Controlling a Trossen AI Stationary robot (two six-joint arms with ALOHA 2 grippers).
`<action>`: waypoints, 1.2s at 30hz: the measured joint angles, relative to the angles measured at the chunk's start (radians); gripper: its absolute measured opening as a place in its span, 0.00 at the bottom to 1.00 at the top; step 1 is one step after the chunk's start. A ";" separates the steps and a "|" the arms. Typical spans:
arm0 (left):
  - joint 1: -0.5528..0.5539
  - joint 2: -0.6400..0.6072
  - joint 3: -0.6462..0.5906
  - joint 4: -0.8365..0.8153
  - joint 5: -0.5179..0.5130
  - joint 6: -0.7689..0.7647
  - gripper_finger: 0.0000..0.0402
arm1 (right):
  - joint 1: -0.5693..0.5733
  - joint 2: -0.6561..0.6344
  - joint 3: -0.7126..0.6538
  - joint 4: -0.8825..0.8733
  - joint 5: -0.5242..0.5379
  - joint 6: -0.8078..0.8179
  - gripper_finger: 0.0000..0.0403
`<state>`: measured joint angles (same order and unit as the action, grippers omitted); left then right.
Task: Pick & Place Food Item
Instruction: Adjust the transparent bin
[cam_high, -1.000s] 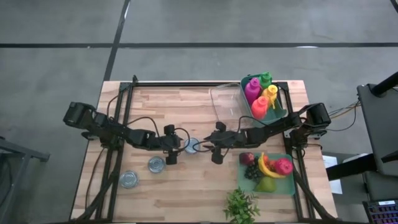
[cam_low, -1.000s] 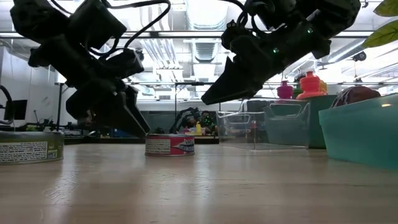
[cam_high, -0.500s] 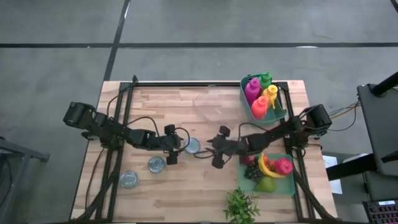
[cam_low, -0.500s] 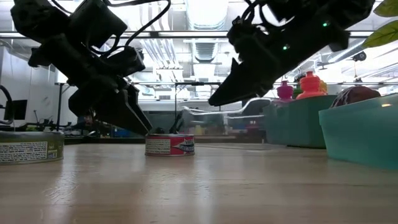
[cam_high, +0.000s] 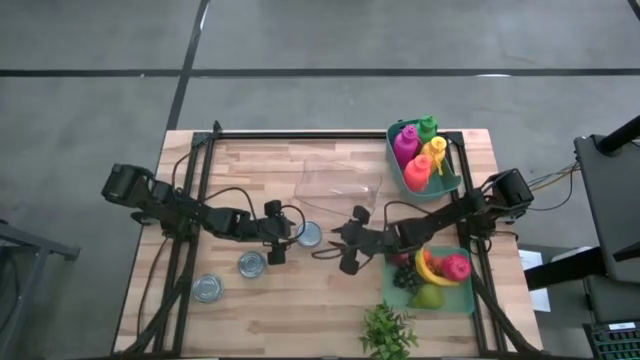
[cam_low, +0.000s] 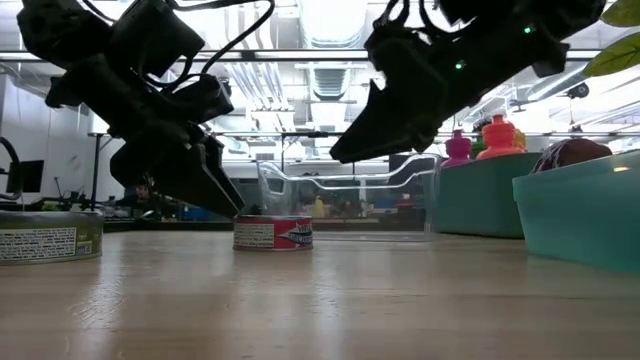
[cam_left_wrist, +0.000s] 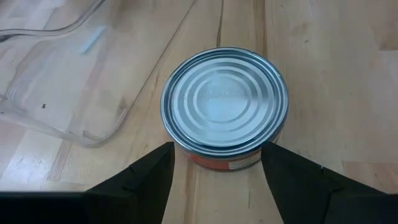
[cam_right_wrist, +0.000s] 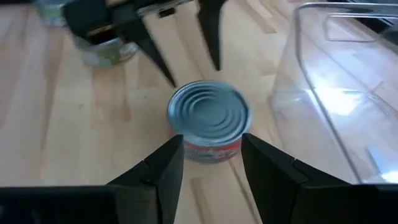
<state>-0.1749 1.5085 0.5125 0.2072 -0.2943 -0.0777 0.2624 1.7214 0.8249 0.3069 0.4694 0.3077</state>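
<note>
Tin with a red label stands at the middle of the desk, untouched, the left end effector and right end effector both spread beside it; the grasp looks next, needing 1 to straddle and pinch it.

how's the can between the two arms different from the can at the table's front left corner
The can between the arms sits mid-table, with the left end effector and right end effector on either side of it; the front-left can sits beside another can near the table's edge. The middle can wears a red label; the other's label is not clear. Both are short, round, upright, with silver lids.
</note>
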 joint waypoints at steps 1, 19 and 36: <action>0.000 0.000 0.000 0.000 0.000 0.000 0.61 | -0.002 0.000 0.000 0.004 -0.003 0.013 0.39; 0.016 0.000 0.000 0.155 -0.402 0.134 0.61 | 0.015 -0.004 0.014 0.094 -0.027 -0.070 0.39; 0.200 0.000 0.000 0.260 -0.228 0.131 0.61 | 0.084 -0.007 0.215 -0.023 -0.068 -0.307 0.39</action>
<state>0.0247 1.5082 0.5121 0.4676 -0.5223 0.0529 0.3465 1.7142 1.0398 0.2841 0.4018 0.0010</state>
